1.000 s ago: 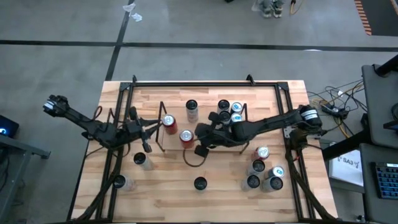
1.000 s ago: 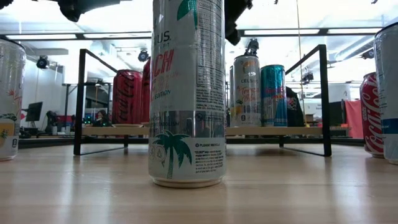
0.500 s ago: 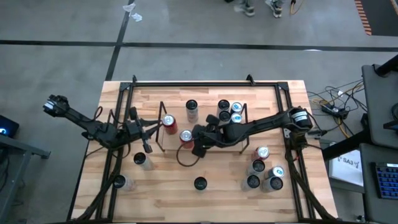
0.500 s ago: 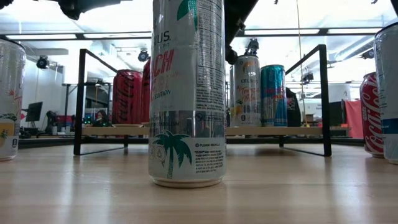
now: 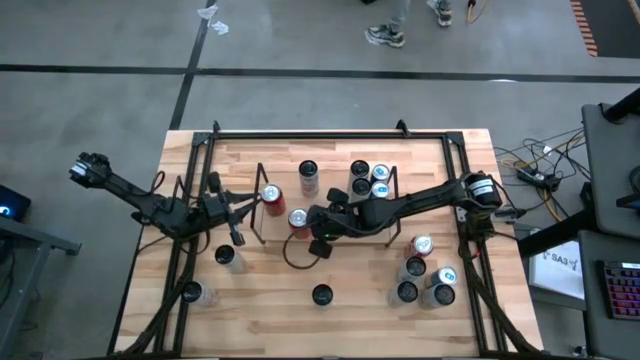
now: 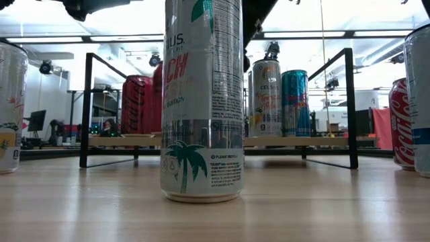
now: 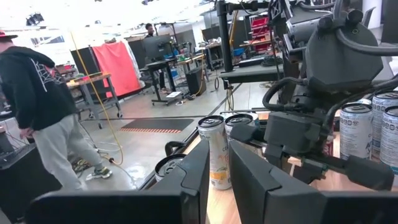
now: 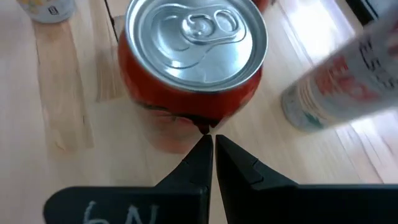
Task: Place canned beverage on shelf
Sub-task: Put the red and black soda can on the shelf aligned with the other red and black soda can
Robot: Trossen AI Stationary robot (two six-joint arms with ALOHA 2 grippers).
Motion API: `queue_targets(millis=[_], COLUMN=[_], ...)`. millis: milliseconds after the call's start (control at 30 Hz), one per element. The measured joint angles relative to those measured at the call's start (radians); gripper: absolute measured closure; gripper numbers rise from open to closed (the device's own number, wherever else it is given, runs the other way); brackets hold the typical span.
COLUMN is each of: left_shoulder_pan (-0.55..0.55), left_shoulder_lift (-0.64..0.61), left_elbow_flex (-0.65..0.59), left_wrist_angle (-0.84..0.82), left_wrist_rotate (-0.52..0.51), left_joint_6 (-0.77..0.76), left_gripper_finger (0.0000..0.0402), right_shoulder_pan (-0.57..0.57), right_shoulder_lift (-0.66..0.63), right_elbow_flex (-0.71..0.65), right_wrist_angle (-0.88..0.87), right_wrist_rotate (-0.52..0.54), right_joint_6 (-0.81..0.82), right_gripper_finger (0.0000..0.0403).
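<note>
- Shelf point(image 5: 322, 200) sits mid-frame on the counter point(image 5: 350, 310) in the high view, with cans standing on it from left end to right end.
- Right hand point(image 5: 308, 222), fingers together and holding nothing, points at a red can point(image 8: 193, 68) at the shelf's lower edge, tips just beside it.
- Left hand point(image 5: 250, 203), fingers nearly together, hangs at the shelf's left end beside another red can point(image 5: 270, 196).
- Loose cans stand lower left and lower right; bare wood lies between them around one can point(image 5: 321, 295).

The high view looks straight down on the whole table point(image 5: 330, 310). The low view sits at tabletop height, close behind a tall can point(image 6: 202, 101), facing the shelf point(image 6: 218, 141); both share them
</note>
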Motion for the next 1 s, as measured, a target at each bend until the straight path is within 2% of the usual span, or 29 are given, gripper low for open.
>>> queue_targets(millis=[200, 367, 500, 767, 900, 1000], left_shoulder_pan=[0.002, 0.002, 0.002, 0.002, 0.002, 0.002], left_shoulder_lift=[0.000, 0.000, 0.000, 0.001, 0.001, 0.001], left_elbow_flex=[0.000, 0.001, 0.001, 0.001, 0.001, 0.001], left_wrist_angle=[0.000, 0.000, 0.000, 0.006, 0.006, 0.006], left_wrist_rotate=[0.000, 0.000, -0.001, -0.001, -0.002, -0.002], left_joint_6=[0.000, 0.000, 0.013, 0.018, 0.019, 0.018], left_gripper_finger=[0.0359, 0.0359, 0.0359, 0.0359, 0.0359, 0.0359], right_shoulder_pan=[-0.009, -0.009, -0.011, -0.019, -0.020, -0.020], right_shoulder_lift=[0.009, 0.007, 0.007, 0.040, 0.071, 0.101], right_elbow_flex=[0.000, 0.022, 0.027, 0.022, 0.030, 0.041], right_wrist_angle=[0.117, 0.025, 0.034, 0.191, 0.238, 0.236], right_wrist_rotate=[-0.009, -0.008, -0.008, -0.015, -0.068, -0.070], right_joint_6=[-0.069, -0.049, -0.054, -0.135, -0.158, -0.166], right_gripper_finger=[0.0390, 0.0390, 0.0390, 0.0390, 0.0390, 0.0390])
